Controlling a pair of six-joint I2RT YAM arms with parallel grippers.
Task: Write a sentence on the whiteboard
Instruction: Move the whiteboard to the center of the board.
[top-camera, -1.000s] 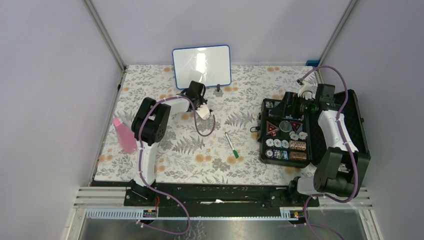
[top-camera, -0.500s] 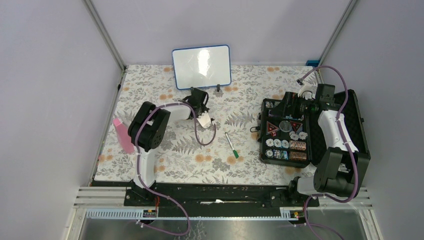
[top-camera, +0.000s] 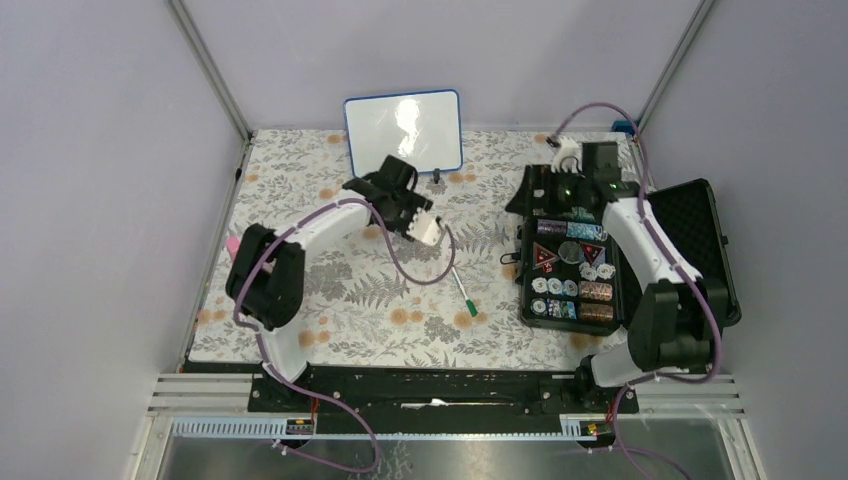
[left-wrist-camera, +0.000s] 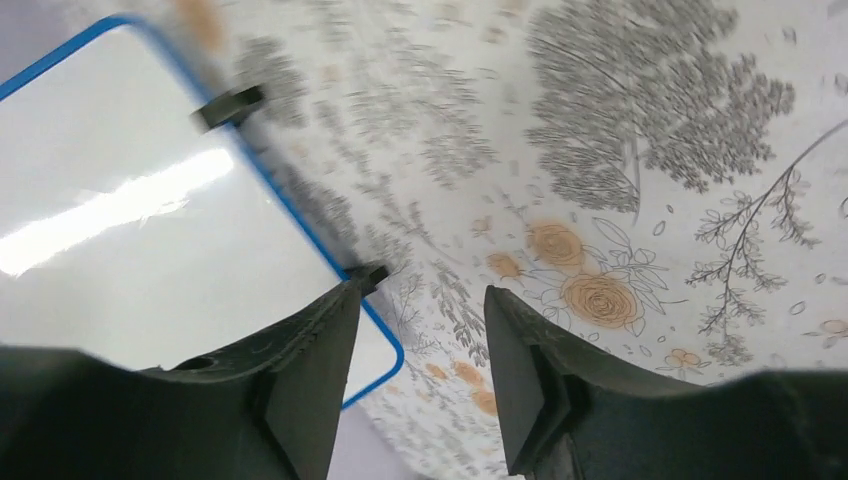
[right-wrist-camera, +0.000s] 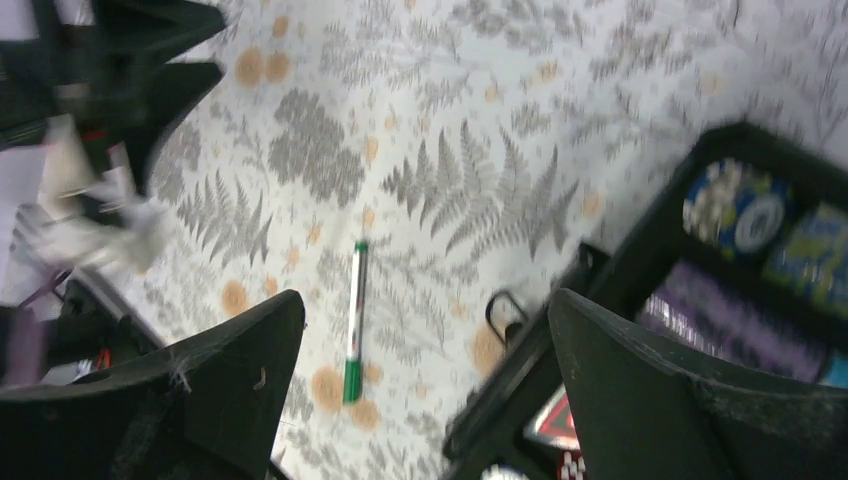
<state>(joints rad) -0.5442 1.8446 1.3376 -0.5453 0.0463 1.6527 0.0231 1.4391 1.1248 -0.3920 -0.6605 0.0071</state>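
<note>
At twelve o'clock on the tabletop (top-camera: 300, 170), the whiteboard (top-camera: 403, 133) stands on its feet, facing the arms for writing. Just before it, the left claw (left-wrist-camera: 420, 295) is parted and empty. At two o'clock the right claw (right-wrist-camera: 425, 298) gapes wide, away from the marker (right-wrist-camera: 353, 320) (unheld, lying flat). Glare hides whether any sentence is there.

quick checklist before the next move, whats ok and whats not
1. blue-framed glossy white whiteboard standing upright: ok
2. sentence on it: not ok, none visible
3. white marker with a green end in a gripper: not ok, it lies on the floral cloth
4. left gripper empty, jaws apart: ok
5. right gripper empty, jaws wide: ok
6. marker cap off: cannot tell
</note>
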